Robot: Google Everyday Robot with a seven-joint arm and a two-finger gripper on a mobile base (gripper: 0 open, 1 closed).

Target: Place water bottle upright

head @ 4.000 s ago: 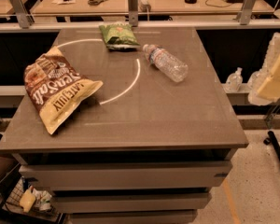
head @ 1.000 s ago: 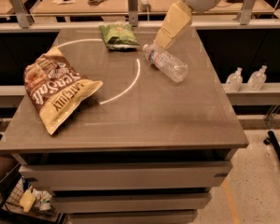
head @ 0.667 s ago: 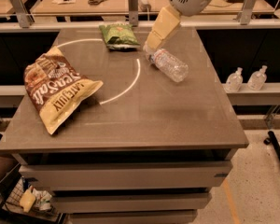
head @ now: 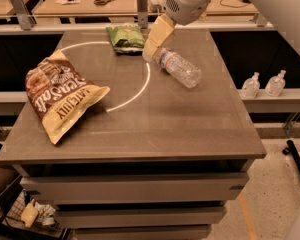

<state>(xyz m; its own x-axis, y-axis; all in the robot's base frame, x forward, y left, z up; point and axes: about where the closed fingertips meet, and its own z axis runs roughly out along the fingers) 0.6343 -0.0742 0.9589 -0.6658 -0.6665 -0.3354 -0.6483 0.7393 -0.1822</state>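
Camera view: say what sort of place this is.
Probably a robotics lab: a table marked with a white arc, a workbench behind carrying scissors, and the gripper beside the lying water bottle.

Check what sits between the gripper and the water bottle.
Nothing. In the camera view the gripper hangs right beside the neck end of the lying water bottle, with no object between; contact unclear.

Gripper [head: 152, 49] cream, by the neck of the water bottle [head: 180, 69], which is clear and ribbed. Chip bag [head: 60, 96] brown and yellow. Snack bag [head: 125, 38] green. Tabletop [head: 190, 124] grey-brown with a white arc.
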